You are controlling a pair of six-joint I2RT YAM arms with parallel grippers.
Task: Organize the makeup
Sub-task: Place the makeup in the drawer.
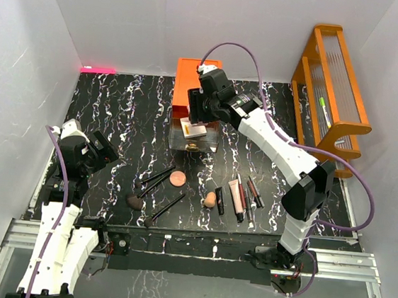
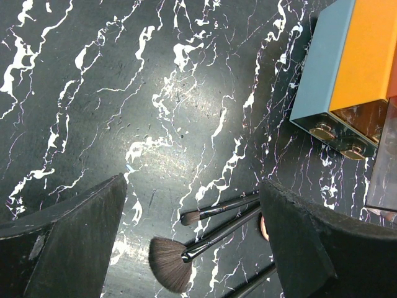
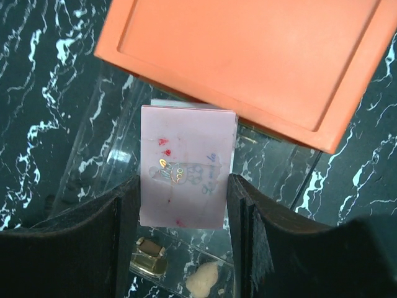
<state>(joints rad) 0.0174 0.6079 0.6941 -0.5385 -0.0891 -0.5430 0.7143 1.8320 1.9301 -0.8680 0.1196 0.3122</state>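
Pink palette (image 3: 186, 164) clamped in right jaws over the open clear drawer (image 1: 210, 143).
Held flat, likely to drop in; brushes (image 2: 169, 266), tubes (image 1: 235, 194) on worktop (image 1: 117, 112) (left jaws wide open, empty).

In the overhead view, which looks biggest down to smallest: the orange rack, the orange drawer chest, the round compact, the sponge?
1. orange rack
2. orange drawer chest
3. round compact and sponge, too alike to rank

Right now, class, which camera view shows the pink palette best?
Right wrist: the pink palette fills the centre between the fingers, its print visible. Top external shows it small beneath the arm; left wrist misses it.
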